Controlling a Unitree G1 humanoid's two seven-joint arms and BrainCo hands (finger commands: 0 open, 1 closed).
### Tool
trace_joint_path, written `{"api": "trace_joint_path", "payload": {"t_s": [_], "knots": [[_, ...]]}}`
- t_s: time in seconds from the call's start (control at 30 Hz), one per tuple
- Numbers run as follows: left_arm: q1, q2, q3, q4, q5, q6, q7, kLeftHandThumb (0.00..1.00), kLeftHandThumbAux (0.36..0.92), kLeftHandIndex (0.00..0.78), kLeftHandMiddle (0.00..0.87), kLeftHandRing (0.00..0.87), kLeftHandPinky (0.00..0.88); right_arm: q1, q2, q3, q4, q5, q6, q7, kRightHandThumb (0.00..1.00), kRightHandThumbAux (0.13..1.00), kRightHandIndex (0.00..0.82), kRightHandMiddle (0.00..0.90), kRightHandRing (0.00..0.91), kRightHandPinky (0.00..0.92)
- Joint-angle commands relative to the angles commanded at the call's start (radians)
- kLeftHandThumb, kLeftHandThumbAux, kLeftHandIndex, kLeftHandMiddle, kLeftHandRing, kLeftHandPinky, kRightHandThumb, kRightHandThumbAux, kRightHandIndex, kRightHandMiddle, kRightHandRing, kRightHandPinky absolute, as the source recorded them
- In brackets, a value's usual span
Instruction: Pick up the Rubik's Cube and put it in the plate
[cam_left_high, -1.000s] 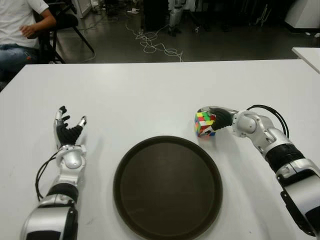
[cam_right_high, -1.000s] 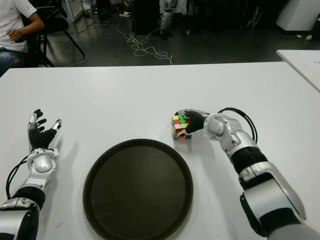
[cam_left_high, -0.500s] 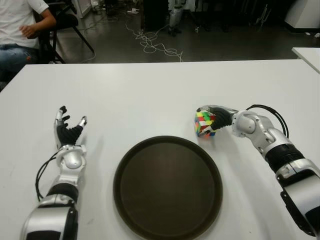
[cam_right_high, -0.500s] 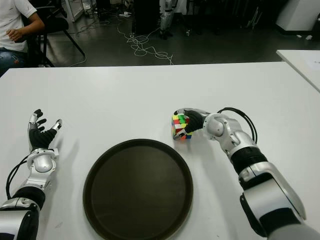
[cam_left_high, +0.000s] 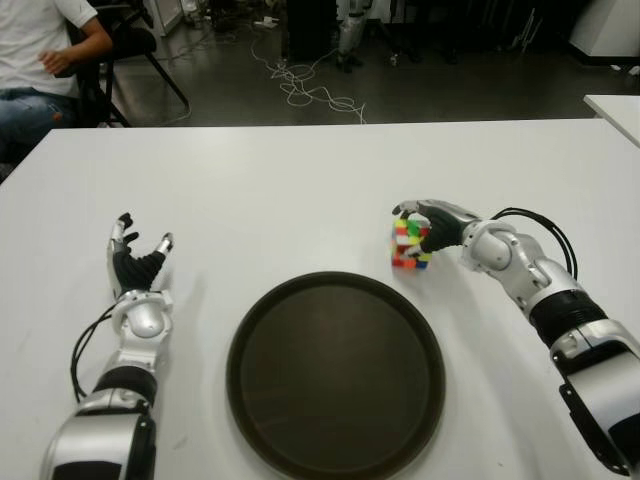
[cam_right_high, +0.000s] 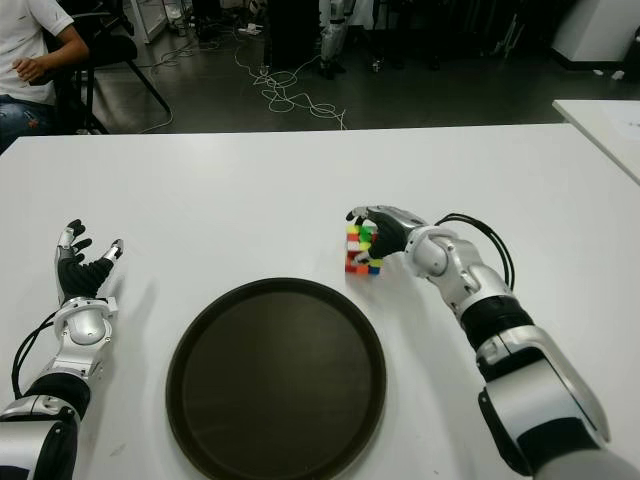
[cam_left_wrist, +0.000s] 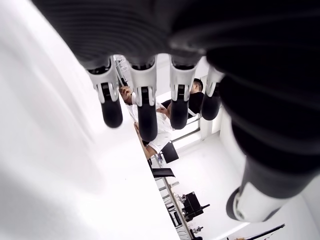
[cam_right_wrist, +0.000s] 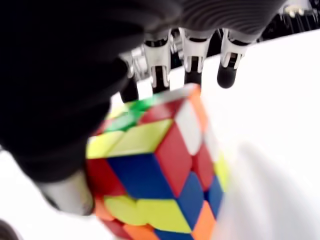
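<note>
The Rubik's Cube (cam_left_high: 408, 245) has been turned face-on to the eye cameras, gripped by the right robot hand (cam_left_high: 432, 226), whose fingers have arched over it.

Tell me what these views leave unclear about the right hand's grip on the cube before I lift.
- Rubik's Cube underside: eye views cannot show whether it is off the table; the right hand covers its far side.
- Thumb contact: in the right wrist view the palm hides it, and that view is blurred.
- Plate: cut off at the right wrist view's edge.
- Left hand, left of the plate: holds nothing.
</note>
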Motion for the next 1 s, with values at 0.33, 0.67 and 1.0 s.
{"api": "trace_joint_path", "payload": {"t_s": [0.33, 0.67, 1.0], "knots": [[0.000, -0.001, -0.002, -0.001, 0.004, -0.001, 0.007, 0.426, 0.712, 0.100, 0.154, 0.147, 0.123, 0.005, 0.022, -0.032, 0.017, 0.020, 0.006, -0.068, 0.692, 0.722, 0.423, 0.476, 0.494, 0.477], [0.000, -0.002, -0.001, -0.004, 0.000, 0.011, 0.000, 0.415, 0.722, 0.093, 0.142, 0.144, 0.145, 0.007, 0.033, -0.053, 0.028, 0.047, 0.010, -0.055, 0.694, 0.723, 0.426, 0.501, 0.518, 0.522], [0.001, -0.002, 0.001, -0.007, -0.005, 0.010, -0.009, 0.457, 0.719, 0.097, 0.145, 0.164, 0.188, 0.006, 0.032, -0.055, 0.027, 0.056, 0.013, -0.049, 0.692, 0.724, 0.425, 0.519, 0.538, 0.536]]}}
